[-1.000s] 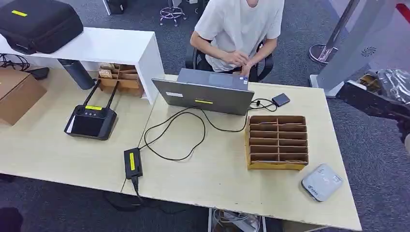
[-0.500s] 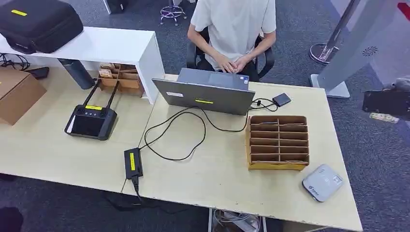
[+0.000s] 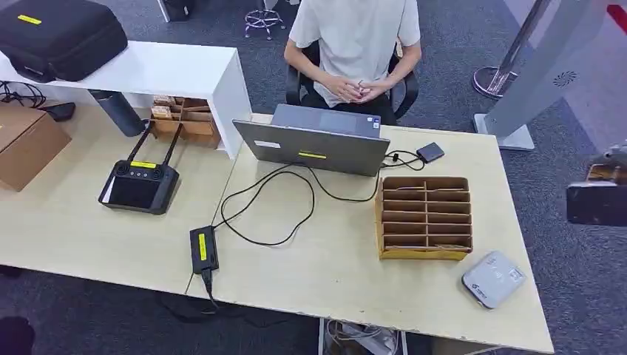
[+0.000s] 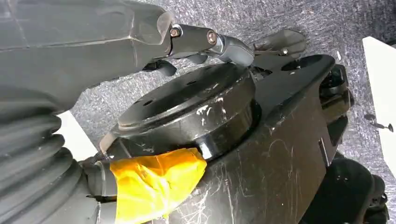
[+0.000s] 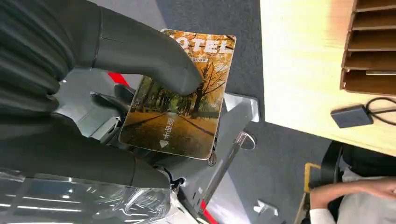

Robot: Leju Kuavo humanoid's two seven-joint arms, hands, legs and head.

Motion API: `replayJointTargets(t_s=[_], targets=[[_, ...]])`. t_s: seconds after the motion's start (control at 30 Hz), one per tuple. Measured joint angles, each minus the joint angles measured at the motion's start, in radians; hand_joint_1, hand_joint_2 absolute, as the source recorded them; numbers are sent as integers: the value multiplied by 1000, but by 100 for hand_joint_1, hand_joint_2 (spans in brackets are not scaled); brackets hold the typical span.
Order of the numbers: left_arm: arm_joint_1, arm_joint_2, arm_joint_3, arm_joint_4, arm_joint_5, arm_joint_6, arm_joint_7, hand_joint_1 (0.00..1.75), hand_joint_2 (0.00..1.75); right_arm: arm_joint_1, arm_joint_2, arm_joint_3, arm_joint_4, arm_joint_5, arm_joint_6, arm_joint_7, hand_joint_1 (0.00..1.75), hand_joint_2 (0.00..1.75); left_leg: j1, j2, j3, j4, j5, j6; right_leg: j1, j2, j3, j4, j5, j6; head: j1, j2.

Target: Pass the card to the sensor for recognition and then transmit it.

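The pale wooden bench lies across my head view, and on it, toward four o'clock, sit the brown cardboard slotted sorter box and, just beyond its near corner at about five o'clock, the small rounded white card sensor near the bench's front edge. At twelve o'clock a person in a white shirt sits behind the open grey laptop, hands folded together. My right hand has changed most: a second ago it was around two o'clock off the bench's far right side; now it has moved to three o'clock at the frame's edge, over the grey carpet, well apart from the sensor. In the right wrist view my fingers are clamped on the glossy hotel key card printed with autumn trees, thumb pressed over its picture face, so the card is in my grasp beside the bench, not yet over the reader. I judge that I am mid-carry: the card has moved roughly level so far, and the sweep inward toward five o'clock is what remains before recognition and then handing it on. My left hand hangs low over the carpet, its fingers loosely spread and gripping nothing.
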Motion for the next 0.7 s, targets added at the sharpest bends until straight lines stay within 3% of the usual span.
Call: replayJointTargets(t_s=[0.2,0.33,0.7], targets=[[4,6,0,-14,15,6,0,0,175,135,-58,105,-34,44,-221,-34,175,175,0,0,1,0,0,0,0,0,1,0,0,0,0,0],[5,9,-3,-21,23,8,0,0,175,236,-68,144,-35,59,-313,-41,175,175,0,0,1,0,0,0,0,0,1,0,0,0,0,0],[4,18,-26,-33,38,14,0,0,175,412,-72,155,-35,71,-359,-41,175,175,0,0,1,0,0,0,0,1,1,0,0,0,-1,0]])
